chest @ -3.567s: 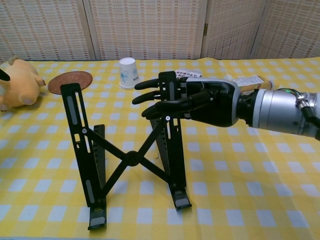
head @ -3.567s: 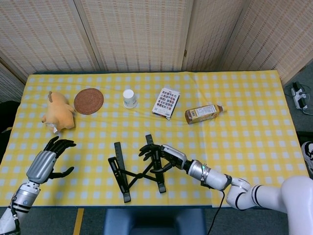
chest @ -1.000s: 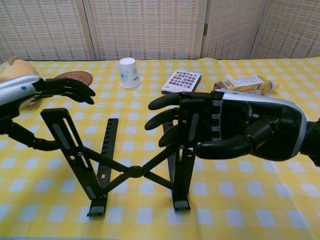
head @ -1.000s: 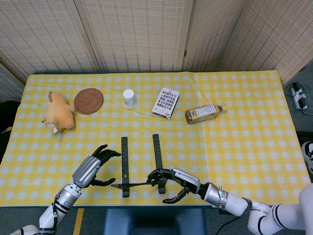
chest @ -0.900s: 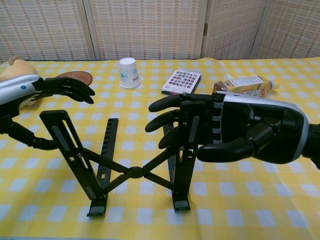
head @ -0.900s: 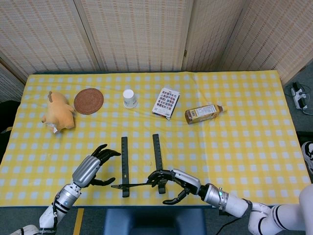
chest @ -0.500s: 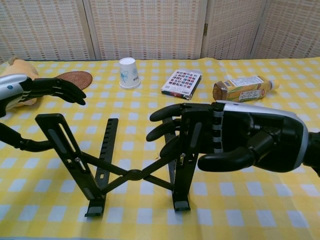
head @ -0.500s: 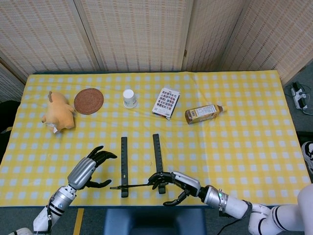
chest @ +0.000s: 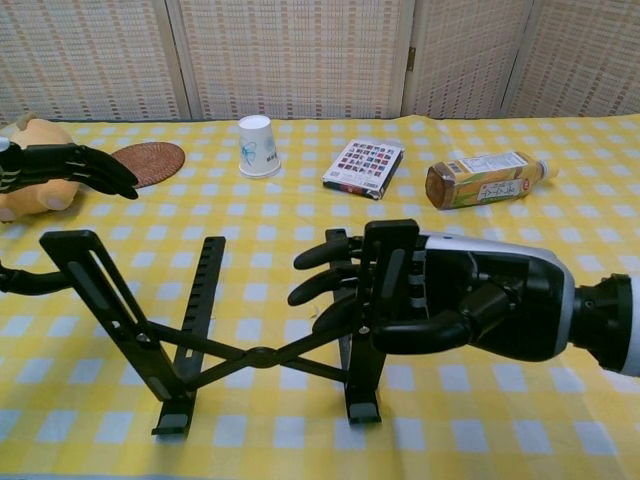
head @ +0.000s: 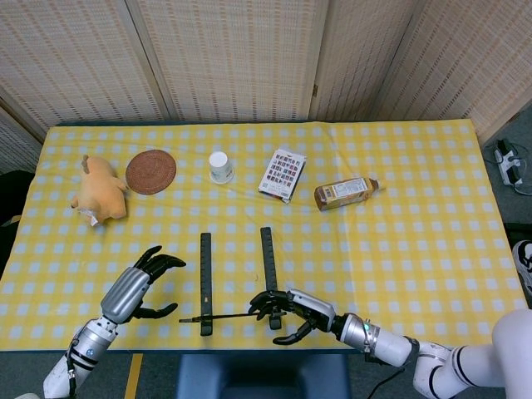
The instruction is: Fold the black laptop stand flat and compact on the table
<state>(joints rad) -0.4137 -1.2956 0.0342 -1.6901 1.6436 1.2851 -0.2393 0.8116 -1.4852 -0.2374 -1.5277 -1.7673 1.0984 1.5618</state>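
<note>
While the yellow checked table (head: 416, 208) carries everything, the black laptop stand (chest: 215, 330) sits at its near edge, only partly collapsed: two slotted arms lean apart, joined by crossed struts low to the cloth. Right of the stand's centre, the right hand (chest: 440, 300) wraps its fingers around the stand's right upright, probably to press that side down and fold it. Left of the stand, the left hand (head: 137, 287) hangs apart from it, fingers spread and holding nothing. Well beyond the stand lie a bottle (head: 345, 192), a card box (head: 283, 174) and a paper cup (head: 219, 165).
</note>
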